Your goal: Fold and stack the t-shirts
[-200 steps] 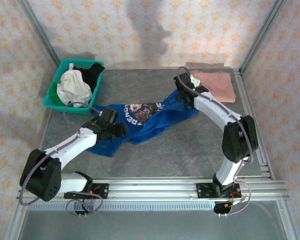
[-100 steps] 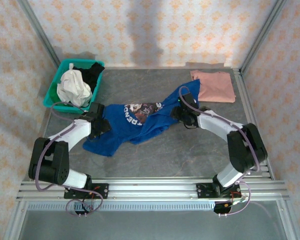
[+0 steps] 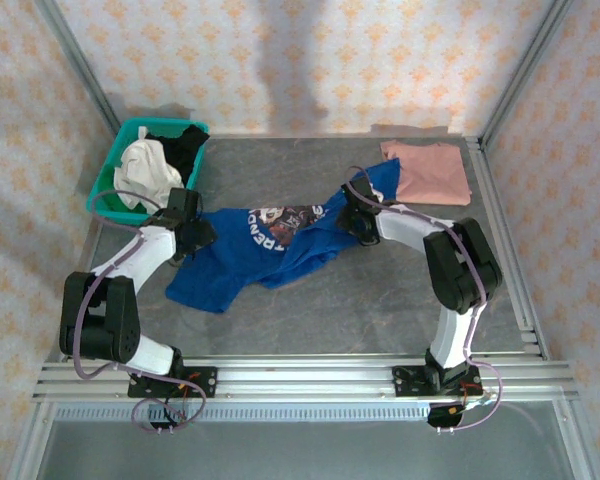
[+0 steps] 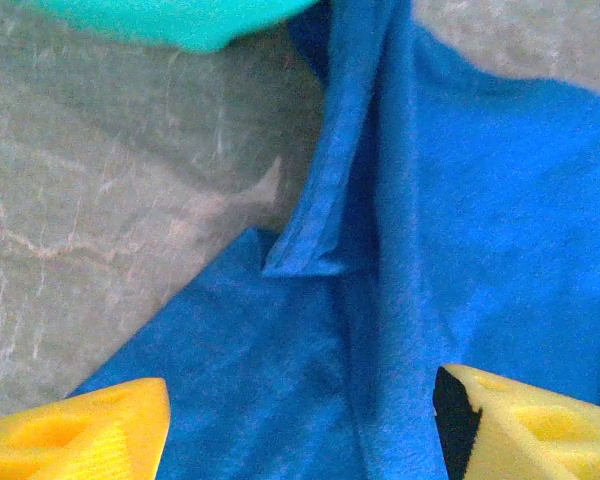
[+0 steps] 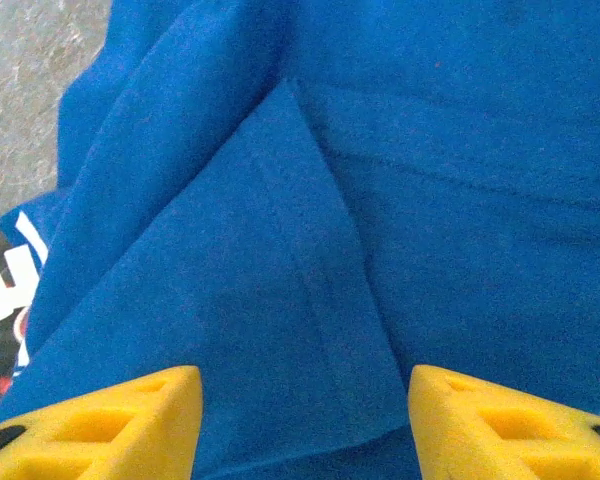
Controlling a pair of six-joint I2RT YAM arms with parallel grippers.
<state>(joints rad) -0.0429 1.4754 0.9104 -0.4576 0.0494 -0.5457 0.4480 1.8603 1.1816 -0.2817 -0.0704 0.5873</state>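
Now, left gripper (image 4: 300,432) and right gripper (image 5: 305,420) open, over blue t-shirt (image 3: 230,272), the right one low.

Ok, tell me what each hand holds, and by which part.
Nothing is held. The left hand and right hand both stand open over the blue t-shirt.
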